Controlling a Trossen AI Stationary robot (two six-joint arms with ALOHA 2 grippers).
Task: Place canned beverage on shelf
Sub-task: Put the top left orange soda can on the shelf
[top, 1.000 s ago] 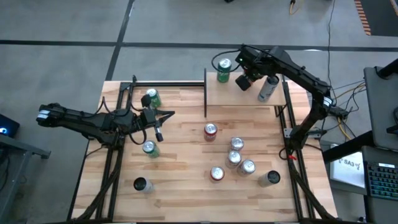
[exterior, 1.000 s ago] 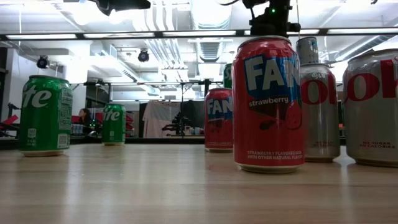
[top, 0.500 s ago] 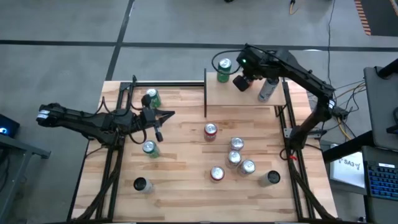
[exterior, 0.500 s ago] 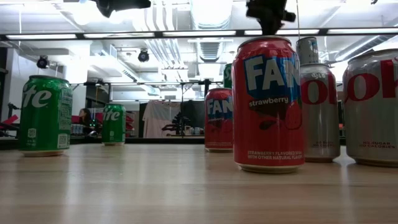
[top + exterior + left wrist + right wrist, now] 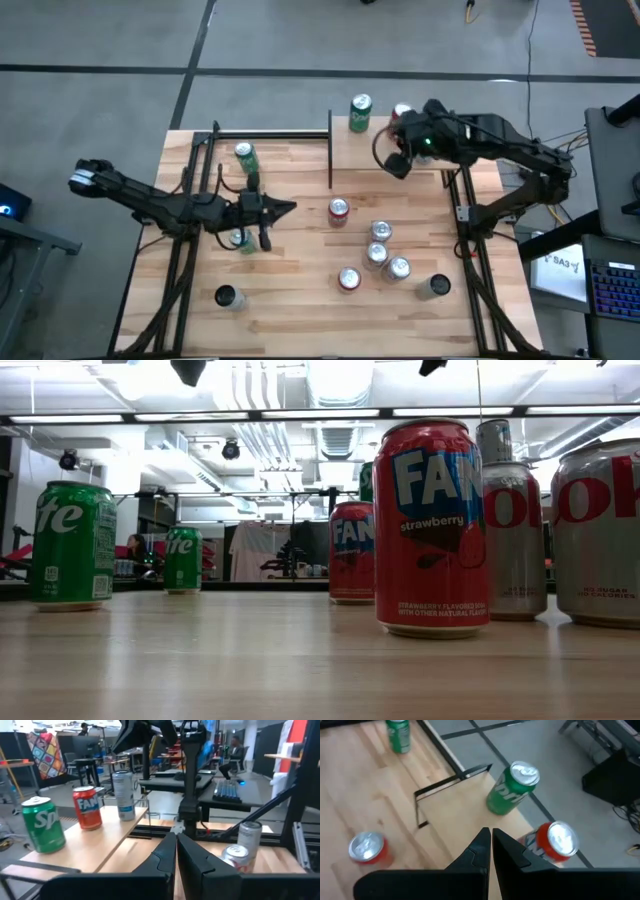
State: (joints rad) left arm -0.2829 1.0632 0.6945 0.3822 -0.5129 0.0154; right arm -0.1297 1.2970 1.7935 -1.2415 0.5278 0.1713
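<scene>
The shelf [image 5: 400,160] is carrying a green can [image 5: 360,113], a red can [image 5: 87,808] and a silver can [image 5: 123,795]; the right gripper [image 5: 392,163], fingers together and empty, is hovering above the shelf; the left gripper [image 5: 288,208], likewise closed on nothing, is hanging left of the shelf over the table [image 5: 300,290].

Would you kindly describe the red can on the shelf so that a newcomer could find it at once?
Start at the shelf, the small pale board with black posts at the table's far right corner. Three cans stand along its far edge: a green can, a silver can, and the red can between them. It is the only red one up there; the other red cans stand on the main tabletop.
</scene>
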